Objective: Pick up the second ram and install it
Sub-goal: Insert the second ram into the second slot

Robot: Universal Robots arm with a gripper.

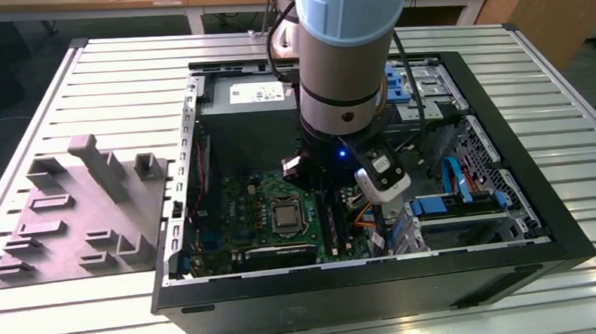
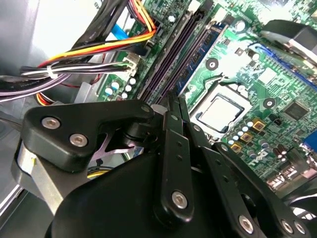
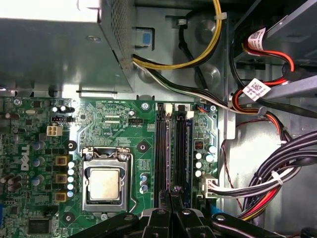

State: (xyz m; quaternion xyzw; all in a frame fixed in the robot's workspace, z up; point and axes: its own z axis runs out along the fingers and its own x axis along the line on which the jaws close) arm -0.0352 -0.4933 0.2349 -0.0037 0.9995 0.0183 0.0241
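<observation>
At the exterior view's left, a grey moulded fixture [image 1: 79,214] lies on the slatted tabletop [image 1: 546,88], just beside the open computer case [image 1: 384,280]. Inside the case, going rightward, is the green motherboard [image 1: 242,207] with the silver-lidded processor [image 1: 285,213] in its socket. The grey power supply [image 1: 244,94] sits at the far end beyond it.

My arm [image 1: 346,52] hangs into the middle of the case, right of the processor. My fingers [image 3: 177,197] are at the long black memory slots [image 3: 161,148] that run beside the socket. The tips are drawn almost together, with only a thin slit between them.

In the first wrist view the second ram [image 3: 170,148] stands on edge among those slots. It shows as a thin dark line leading straight into that slit, so I read my fingers as pinched on it. Seen edge-on, its chips are hidden.

In the second wrist view the tips sit over the same slots, between the processor and a bundle of orange, yellow and black wires [image 2: 99,44]. Farther to the exterior view's right, blue cables [image 1: 458,183] loop near the drive bays [image 1: 425,82].
</observation>
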